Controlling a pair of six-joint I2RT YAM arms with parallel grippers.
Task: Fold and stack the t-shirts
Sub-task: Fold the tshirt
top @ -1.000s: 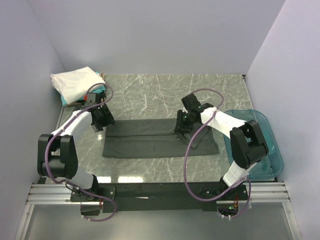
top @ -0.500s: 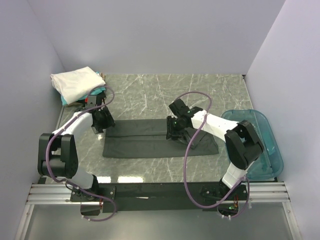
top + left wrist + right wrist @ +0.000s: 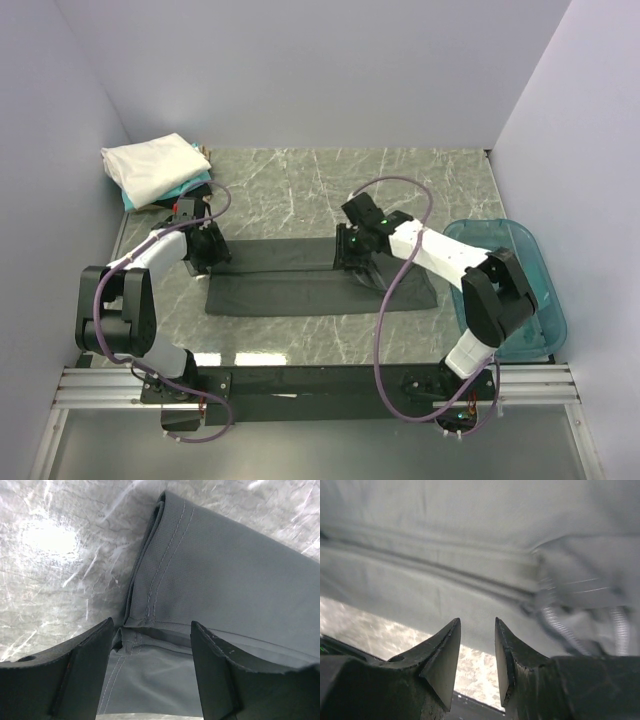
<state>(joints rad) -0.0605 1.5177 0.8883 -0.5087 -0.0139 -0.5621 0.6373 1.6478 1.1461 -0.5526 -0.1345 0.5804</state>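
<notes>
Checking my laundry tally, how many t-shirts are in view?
3: charcoal t-shirt spread mid-table; white t-shirt atop teal t-shirt, back-left corner. More may hide underneath.

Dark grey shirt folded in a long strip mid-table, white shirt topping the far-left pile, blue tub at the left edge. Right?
No. The blue tub sits at the right edge, as the top external view shows. The dark grey shirt and white shirt are as you say.

Right hand (image 3: 349,254) shifted left along the charcoal t-shirt (image 3: 290,285), left hand (image 3: 211,249) nudged closer to its corner
</notes>
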